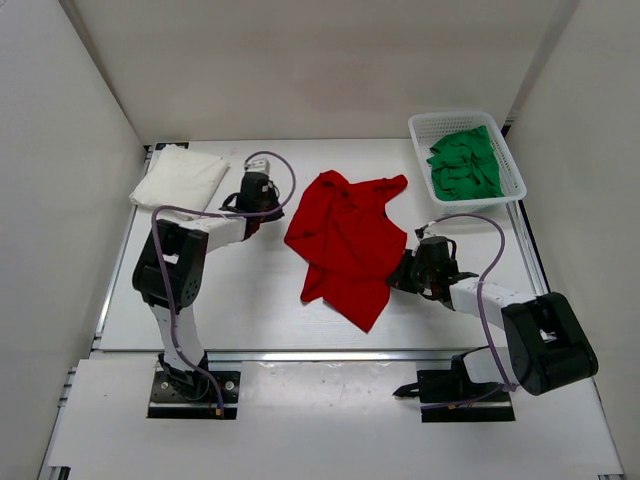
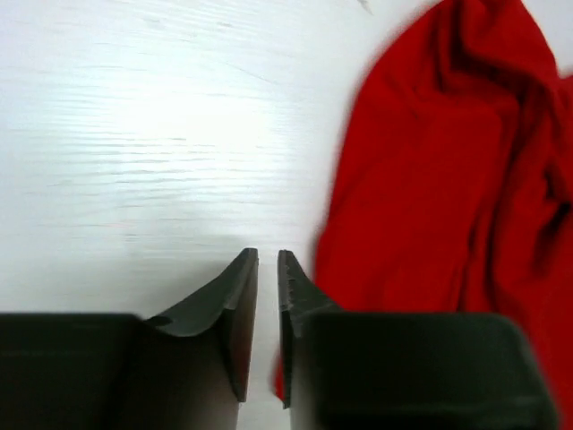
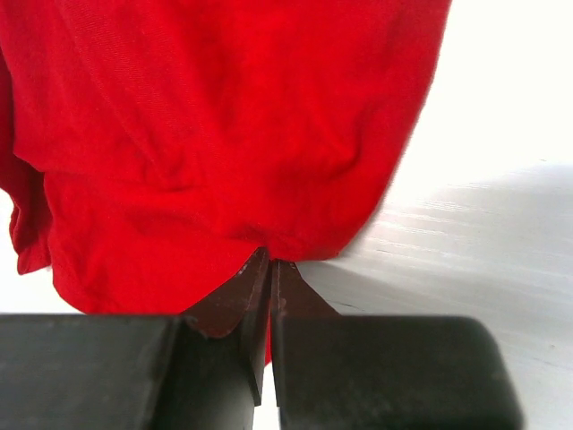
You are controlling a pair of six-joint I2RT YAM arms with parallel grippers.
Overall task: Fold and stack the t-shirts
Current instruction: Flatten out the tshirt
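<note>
White table inside pale walls. Three t-shirts: one white t-shirt folded at upper left, one red t-shirt crumpled at centre, one green t-shirt bunched in the single mesh basket at upper right. Two grippers: the right gripper is clenched on the red hem. The left gripper has its fingers nearly together at the red shirt's edge; whether it grips cloth cannot be told.

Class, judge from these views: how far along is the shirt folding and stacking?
Done: the white shirt lies folded at the far left. In hand: the right pincer is shut on the crumpled red shirt; the left pincer sits at its edge. Left: the green shirt, bunched in the basket, plus stacking.
</note>
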